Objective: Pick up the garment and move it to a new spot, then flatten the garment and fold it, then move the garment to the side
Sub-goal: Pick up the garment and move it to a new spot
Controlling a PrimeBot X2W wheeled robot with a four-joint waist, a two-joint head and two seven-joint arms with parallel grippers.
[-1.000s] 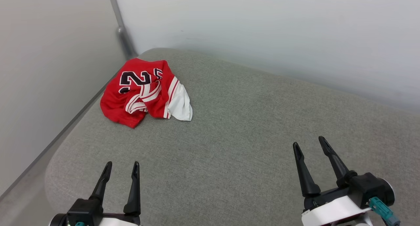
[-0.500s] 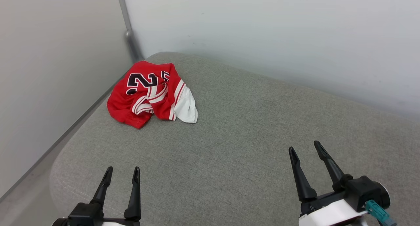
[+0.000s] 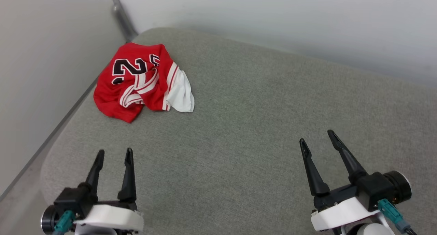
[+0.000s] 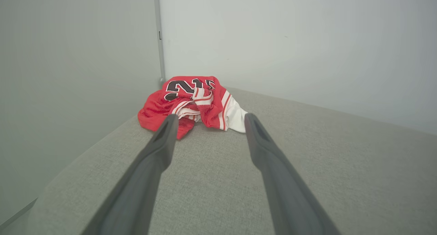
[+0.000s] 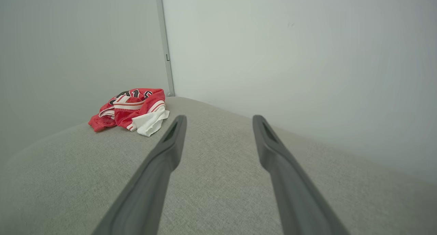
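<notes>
Both grippers have moved slightly since the earlier pictures, and so has the head camera: the whole scene sits a little further up and to the left in its view, and more of both wrists shows at the bottom edge. The garment (image 3: 141, 81) keeps the same crumpled shape in the same place. It lies bunched in a heap at the far left corner of the grey fabric cushion (image 3: 239, 126), close to the left edge and near the metal post (image 3: 121, 13) where the two pale walls meet. Part of the black number print faces up, striped trim is tangled through the middle, and a white sleeve spills out on the right side.

The left pincer (image 3: 114, 150) is spread fully apart and holds nothing. It hovers over the near left of the cushion, well short of the heap; in its wrist view the garment lies straight ahead beyond its tips. The right pincer (image 3: 316, 136) is likewise wide apart and empty, over the near right, well apart from the garment.

By my reading, no step is done yet. The pick-up, the move to a new spot, the flattening, the fold and the final shift aside all remain.
</notes>
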